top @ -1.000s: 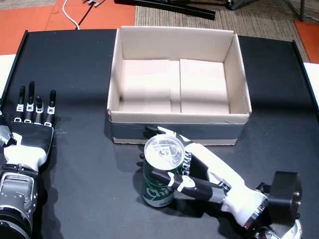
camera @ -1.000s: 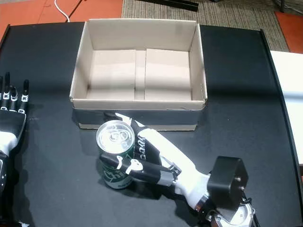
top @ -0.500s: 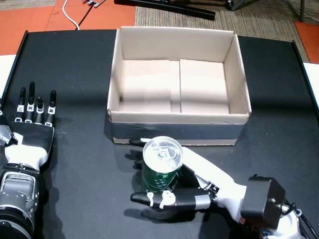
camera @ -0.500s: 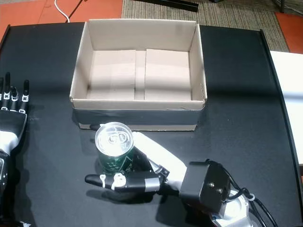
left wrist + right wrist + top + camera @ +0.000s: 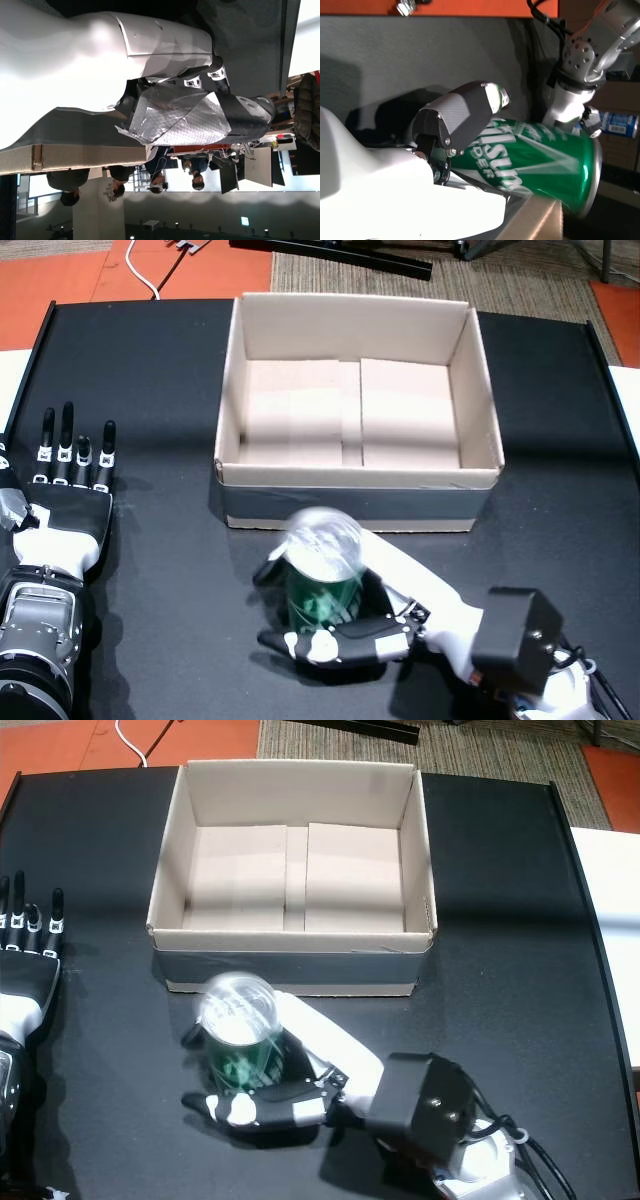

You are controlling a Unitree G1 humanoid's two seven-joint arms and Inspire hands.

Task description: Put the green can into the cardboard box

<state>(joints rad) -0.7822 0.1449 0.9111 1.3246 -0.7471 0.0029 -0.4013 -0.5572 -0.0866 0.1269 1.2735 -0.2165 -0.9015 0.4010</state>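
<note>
The green can (image 5: 322, 592) (image 5: 243, 1058) stands just in front of the cardboard box (image 5: 360, 492) (image 5: 290, 965) in both head views, its silver top blurred by motion. My right hand (image 5: 372, 628) (image 5: 292, 1098) is shut on the can, with the thumb wrapped across its front and the fingers behind it. The right wrist view shows the can (image 5: 540, 160) pressed against my palm under the dark thumb (image 5: 460, 120). My left hand (image 5: 62, 502) (image 5: 25, 982) is held open above the table at the far left. The box is open at the top with nothing inside.
The black table (image 5: 160, 390) has raised edges left and right. Beyond it are orange floor with a white cable (image 5: 140, 275) and a woven mat (image 5: 520, 280). The left wrist view shows my own hand (image 5: 150, 75) and people far off in the room.
My right thumb and fingers have closed around the can. The wrist has swung in closer behind it. The can's top has gone blurred, so it is moving. The left hand is still.
</note>
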